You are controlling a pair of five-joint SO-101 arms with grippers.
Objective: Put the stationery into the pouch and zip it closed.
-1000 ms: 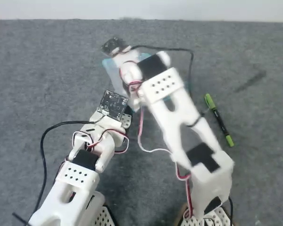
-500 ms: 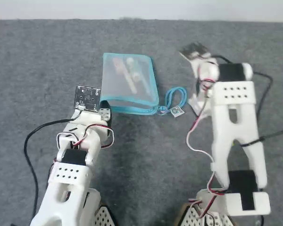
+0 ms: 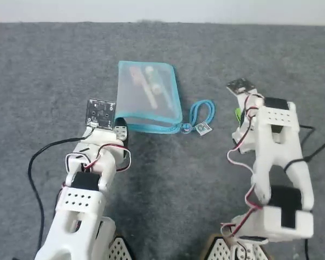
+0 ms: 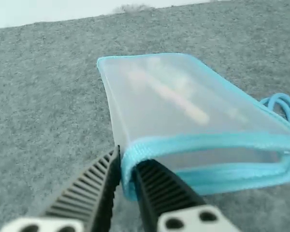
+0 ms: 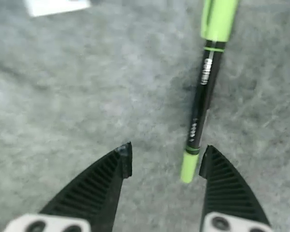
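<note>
- Presently, pouch (image 3: 149, 97): soft see-through plastic with a blue zip border, lying flat on the grey table (image 3: 43, 81), upper middle of the high view. The zip edge faces the arms. From the left wrist view its two lips look parted, so it is judged not yet zipped.
- Inside: a few pale sticks (image 3: 150, 89) seen through the wall; their kind is too faint to tell.
- Attached: cord loop (image 3: 202, 111) and small tag (image 3: 204, 128), trailing on the table from the pouch's lower right corner.
- Loose pen (image 5: 203, 96): black barrel with green ends, on the table at centre right of the high view, well apart from the pouch and largely under the right arm.
- On the pouch: left gripper (image 4: 127, 162), fingers pinched narrow on the zip edge at the lower left corner.
- Over the pen: right gripper (image 5: 166, 159), fingers spread wide and holding nothing. The pen's near end lies between them, closer to one.
- Handling, pouch: light and limp, likely to slide or crumple when pushed, so the corner pinch should serve as an anchor. The mouth probably needs lifting to admit the pen.
- Handling, pen: light, stiff, smooth and round. It may roll or swivel if nipped at the tip, so it is best taken across the black barrel near the middle.
- Handling, zip: the cord end looks the likeliest hold for pulling; it is small and easily missed.
</note>
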